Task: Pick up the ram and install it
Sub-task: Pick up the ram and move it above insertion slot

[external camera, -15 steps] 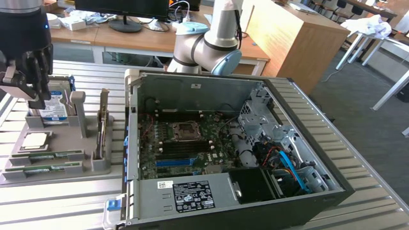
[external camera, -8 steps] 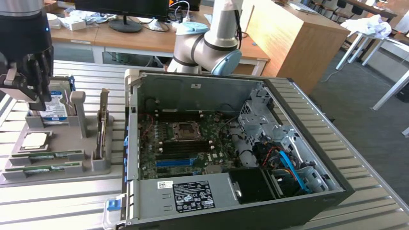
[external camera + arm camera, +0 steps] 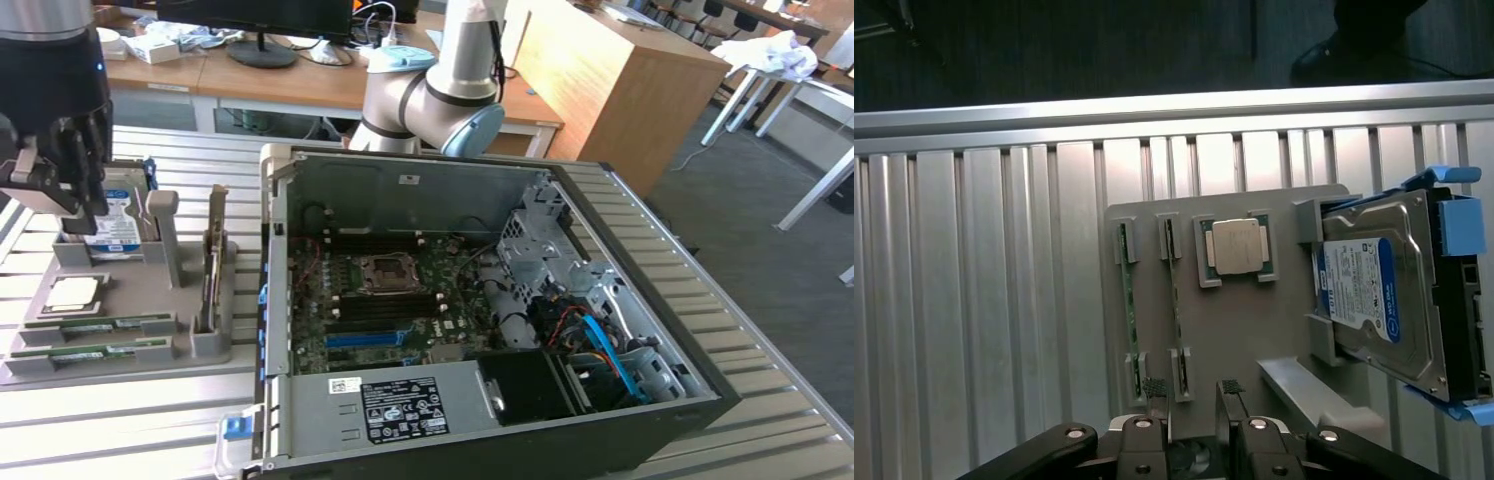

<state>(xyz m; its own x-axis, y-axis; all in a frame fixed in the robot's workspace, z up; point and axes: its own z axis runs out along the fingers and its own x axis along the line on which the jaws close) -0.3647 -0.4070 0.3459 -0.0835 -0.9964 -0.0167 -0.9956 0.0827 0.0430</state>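
Note:
Two ram sticks, thin green boards, stand on edge in slots of a grey holder tray (image 3: 134,367) at the exterior view's left: one (image 3: 100,323) and another (image 3: 94,350) just nearer the camera. In the wrist view they run side by side as the stick (image 3: 1126,305) and the stick (image 3: 1174,300) on the tray (image 3: 1244,330). My gripper (image 3: 60,205) hangs above the tray's far end, over the hard drive. Its fingers (image 3: 1154,388) are open with nothing between them, and the gripper (image 3: 1192,390) is well above the sticks.
A blue-labelled hard drive (image 3: 1374,295) and a square silver processor (image 3: 1237,245) share the tray. An expansion card (image 3: 214,260) stands upright at the tray's edge. The open computer case (image 3: 627,420) with its motherboard (image 3: 387,300) lies on the slatted table at the exterior view's right.

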